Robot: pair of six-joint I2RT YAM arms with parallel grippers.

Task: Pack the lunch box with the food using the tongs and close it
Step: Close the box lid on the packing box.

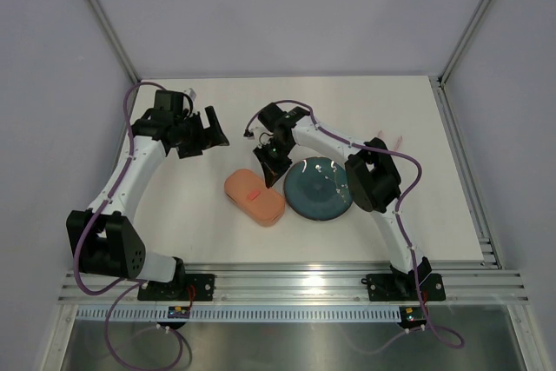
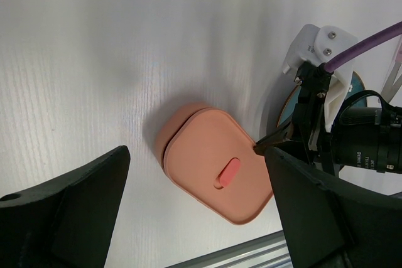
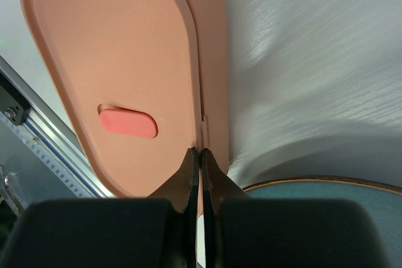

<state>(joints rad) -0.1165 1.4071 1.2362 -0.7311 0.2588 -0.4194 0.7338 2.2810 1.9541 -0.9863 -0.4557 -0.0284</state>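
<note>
The salmon-pink lunch box (image 1: 254, 198) lies on the table with its lid on, and the red mark (image 2: 227, 172) faces up. My right gripper (image 3: 200, 151) is shut, with the box's thin pink tab between its fingertips. Its tips rest at the lid's edge (image 2: 257, 149), on the side facing the teal plate (image 1: 319, 190). Up and to the left of the box my left gripper (image 1: 211, 130) hangs open and empty. The pale tongs (image 1: 330, 176) lie on the table beyond the plate, partly under my right arm. No food shows in any view.
The plate touches or nearly touches the box's right side. The aluminium rail (image 1: 295, 282) runs along the table's near edge, close below the box. Grey walls close in the back and both sides.
</note>
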